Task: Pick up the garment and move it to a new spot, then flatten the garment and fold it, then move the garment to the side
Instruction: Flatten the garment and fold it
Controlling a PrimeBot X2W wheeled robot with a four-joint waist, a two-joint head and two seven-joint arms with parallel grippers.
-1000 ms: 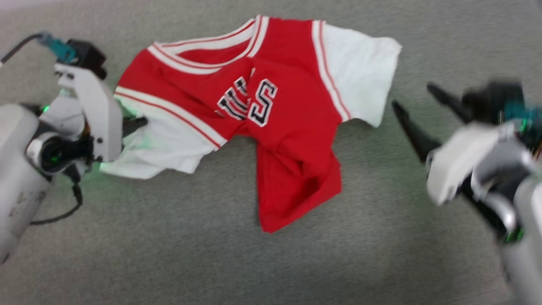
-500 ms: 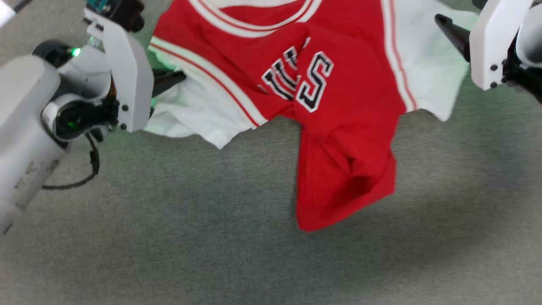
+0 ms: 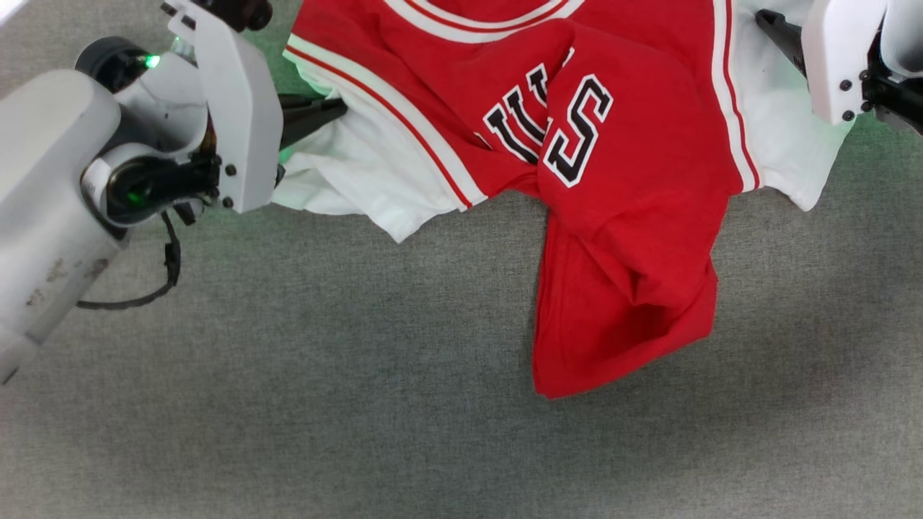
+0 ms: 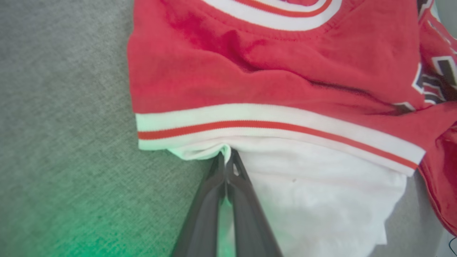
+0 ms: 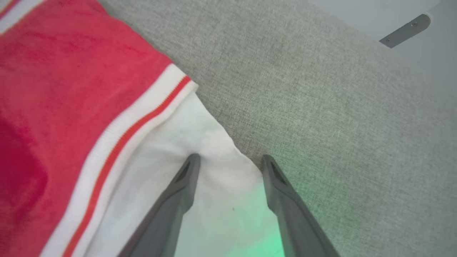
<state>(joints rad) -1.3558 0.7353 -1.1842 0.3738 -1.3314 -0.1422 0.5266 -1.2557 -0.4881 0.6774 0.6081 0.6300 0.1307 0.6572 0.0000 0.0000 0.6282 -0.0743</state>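
Head view, far side: small red soft-fabric shirt with white short sleeves, white double-stripe trim and dark block lettering, rumpled over the grey woven-fabric counter. Cut off by the far edge of the picture; red lower part bunched and pointing toward the near side. At far left, left hand, two long dark fingers on a white arm, reaching into the white sleeve on that side. Left wrist view: left hand with fingers pressed together, pinching the edge of that white sleeve just beside the striped trim. At far right, right hand over the other white sleeve. Right wrist view: right hand with fingers spread, one tip on the white cloth, the other at the sleeve's edge beside bare counter, nothing clamped between. Green glow on cloth and counter near both hands. Beyond the counter's edge in right wrist view, small grey metal bracket on a pale surface.
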